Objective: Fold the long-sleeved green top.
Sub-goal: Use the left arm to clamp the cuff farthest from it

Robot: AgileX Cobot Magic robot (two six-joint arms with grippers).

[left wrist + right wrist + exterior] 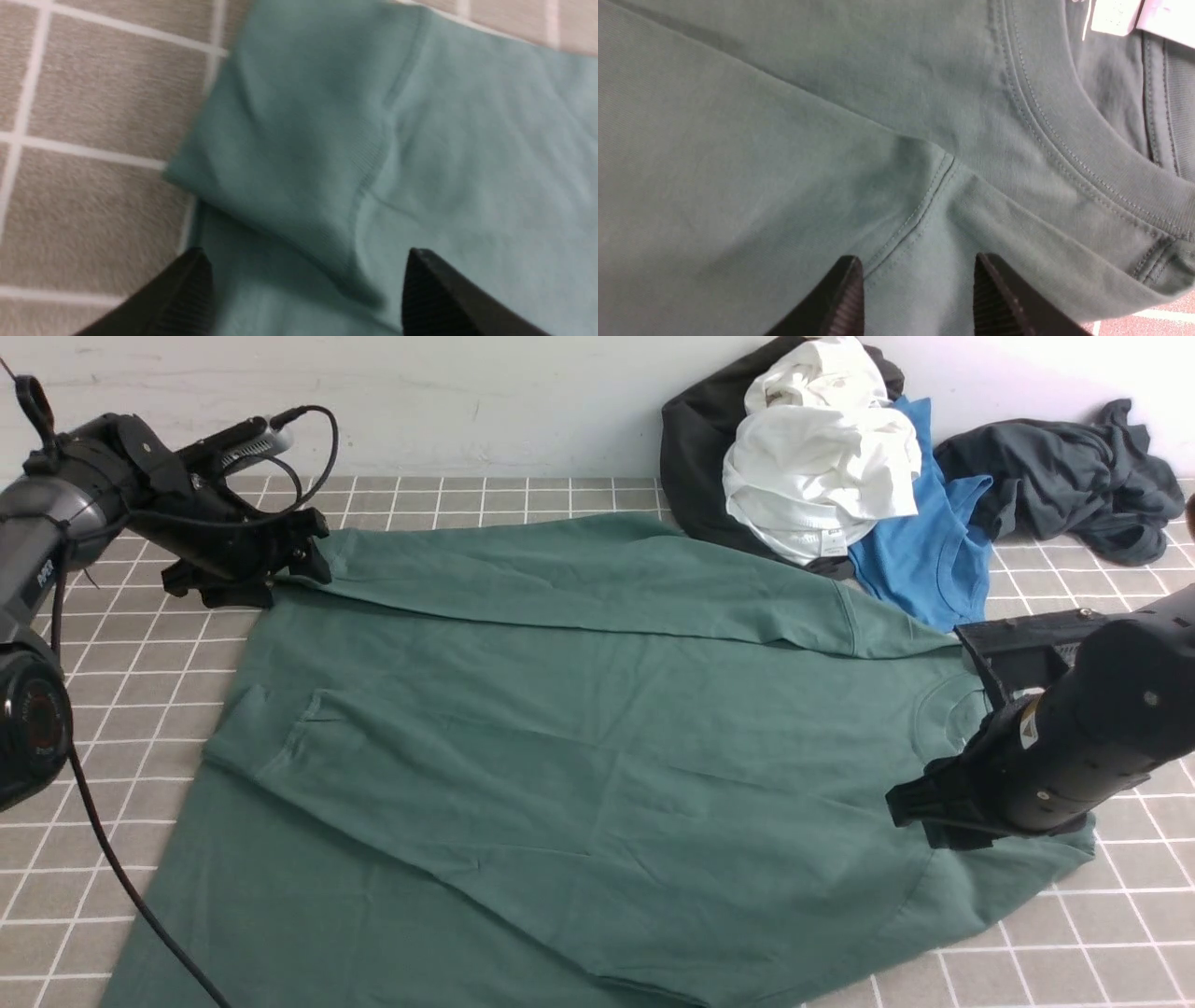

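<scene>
**Green top spread flat, both claws open over it**

We see the green long-sleeved top [597,747] lying flat on a grey tiled surface [140,663]. It fills most of the front view. Its collar is toward the right and its hem toward the left.

The far sleeve [597,579] is folded along the top's far edge and ends at the far left corner. The near sleeve [485,840] lies slantwise across the body, with its end toward the left.

The left claw [313,558] sits at that far left corner. In the left wrist view its two black fingers [187,289] stand wide apart. The ribbed cuff [280,154] lies on the cloth just ahead of them. Nothing is pinched between them.

The right claw [917,266] is over the right end of the top, beside the collar [1069,121]. Its fingers are also parted, less widely than the left pair. The shoulder seam [924,200] runs between them, and the cloth there lies loose and ungripped. A white label [1115,16] shows inside the neck.

Against the wall [467,392] at the far right is a heap of other clothes. A white garment [822,457] lies on top of a black garment [700,448] and a blue T-shirt [934,551]. The heap's near edge meets the far sleeve. A dark grey garment [1064,476] lies just right of the heap.
</scene>
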